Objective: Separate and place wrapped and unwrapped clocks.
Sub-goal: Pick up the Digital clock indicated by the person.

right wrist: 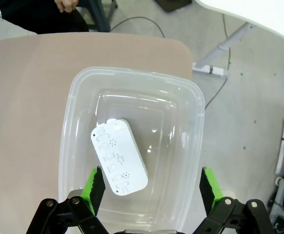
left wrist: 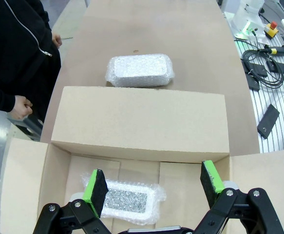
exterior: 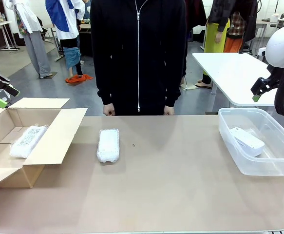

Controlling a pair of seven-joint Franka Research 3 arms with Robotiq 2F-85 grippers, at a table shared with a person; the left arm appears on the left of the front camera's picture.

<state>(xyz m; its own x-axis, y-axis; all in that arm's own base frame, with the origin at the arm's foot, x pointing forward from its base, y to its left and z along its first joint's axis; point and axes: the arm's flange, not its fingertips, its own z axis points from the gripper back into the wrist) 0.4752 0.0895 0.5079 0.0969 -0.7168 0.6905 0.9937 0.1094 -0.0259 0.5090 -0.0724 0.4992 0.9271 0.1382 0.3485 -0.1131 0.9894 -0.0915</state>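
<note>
Inside tub (right wrist: 173, 146) — bare clock (right wrist: 118, 157), dots up | inside box (left wrist: 139, 124) — wrapped clock (left wrist: 127, 200)

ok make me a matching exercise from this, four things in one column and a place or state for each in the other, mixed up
Column one:
1 bare clock
2 cardboard box
3 left gripper
4 second wrapped clock

Column two:
a open, above the box
b lying in the clear tub
c holds one wrapped clock
d on the bare table

Pairs: 1-b, 2-c, 3-a, 4-d
</note>
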